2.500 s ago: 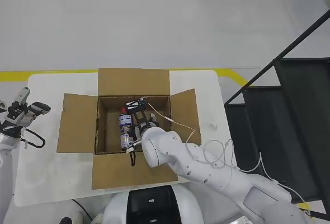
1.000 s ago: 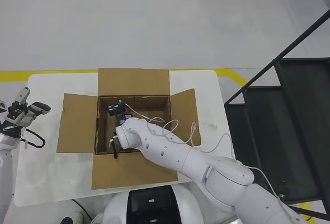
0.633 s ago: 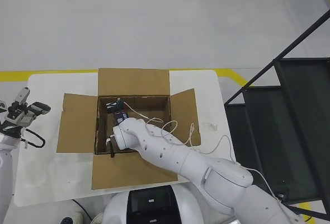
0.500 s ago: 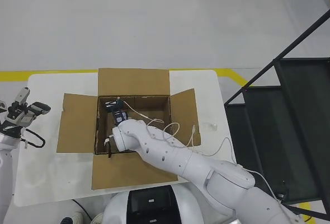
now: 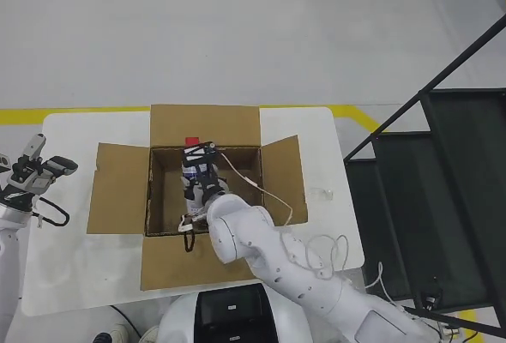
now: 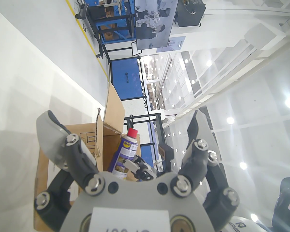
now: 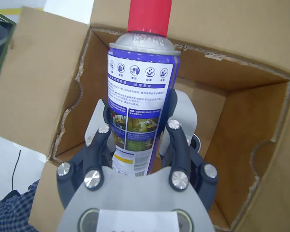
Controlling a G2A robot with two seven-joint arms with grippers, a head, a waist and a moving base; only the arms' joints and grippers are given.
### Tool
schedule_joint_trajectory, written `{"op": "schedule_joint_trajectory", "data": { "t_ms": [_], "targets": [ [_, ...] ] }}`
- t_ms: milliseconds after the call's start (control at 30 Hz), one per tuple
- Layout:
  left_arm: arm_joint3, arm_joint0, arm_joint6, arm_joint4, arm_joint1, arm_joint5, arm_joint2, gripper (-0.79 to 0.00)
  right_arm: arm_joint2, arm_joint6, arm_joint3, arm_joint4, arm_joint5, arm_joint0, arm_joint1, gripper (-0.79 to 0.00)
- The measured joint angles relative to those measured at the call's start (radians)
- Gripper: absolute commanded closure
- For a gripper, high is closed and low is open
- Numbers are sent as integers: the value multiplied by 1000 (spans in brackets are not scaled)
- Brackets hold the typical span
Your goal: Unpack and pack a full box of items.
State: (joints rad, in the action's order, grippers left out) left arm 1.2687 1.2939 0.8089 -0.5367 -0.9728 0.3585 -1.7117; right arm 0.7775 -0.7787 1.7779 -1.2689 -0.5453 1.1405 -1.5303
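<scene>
**Item 1: Cardboard box** (image 5: 206,125). Brown corrugated carton at the centre of the counter (image 5: 73,266). All four flaps are folded outward, one each at 12, 3, 6 and 9 o'clock. The right wrist view shows ragged torn edges along the inner rim, and brown inner walls and floor beneath the held item.

**Item 2: Spray can** (image 7: 140,78). Aerosol with a blue printed body, silver shoulder and red cap (image 7: 148,13). It is held off the box floor, above the 12 o'clock half of the opening. In the top view the cap points to 12 o'clock and reaches over the far wall. In the left wrist view the can leans, with its cap above the box rim.

**Item 3: Right hand** (image 7: 138,105). Closed around the can's lower body, with fingers (image 7: 177,134) on opposite sides pressed against the label. The can's base sits toward the palm. The arm enters from 6 o'clock, across the near flap.

**Item 4: Left hand** (image 6: 120,118). Fingers are spread wide with nothing between them. It is at the counter's 9 o'clock edge, well apart from the box.

**Item 5: White cable** (image 5: 262,186). Runs from the right hand across the 3 o'clock flap and along the arm.

**Item 6: Surroundings.** The counter is white with rounded corners. Black metal steps (image 5: 424,171) stand on the floor at 3 o'clock. A yellow floor line (image 5: 64,111) runs behind the counter at 12 o'clock.
</scene>
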Motion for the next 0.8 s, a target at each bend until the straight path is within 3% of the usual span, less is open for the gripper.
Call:
{"op": "schedule_joint_trajectory", "data": {
  "t_ms": [167, 400, 800],
  "targets": [
    [0, 0, 0, 0, 0, 0, 0, -785, 140, 155, 203, -16, 158, 196, 46, 0],
    [0, 0, 0, 0, 0, 0, 0, -785, 316, 367, 318, 96, 362, 408, 83, 0],
    [0, 0, 0, 0, 0, 0, 0, -785, 330, 378, 319, 112, 380, 421, 85, 0]
  ]
}}
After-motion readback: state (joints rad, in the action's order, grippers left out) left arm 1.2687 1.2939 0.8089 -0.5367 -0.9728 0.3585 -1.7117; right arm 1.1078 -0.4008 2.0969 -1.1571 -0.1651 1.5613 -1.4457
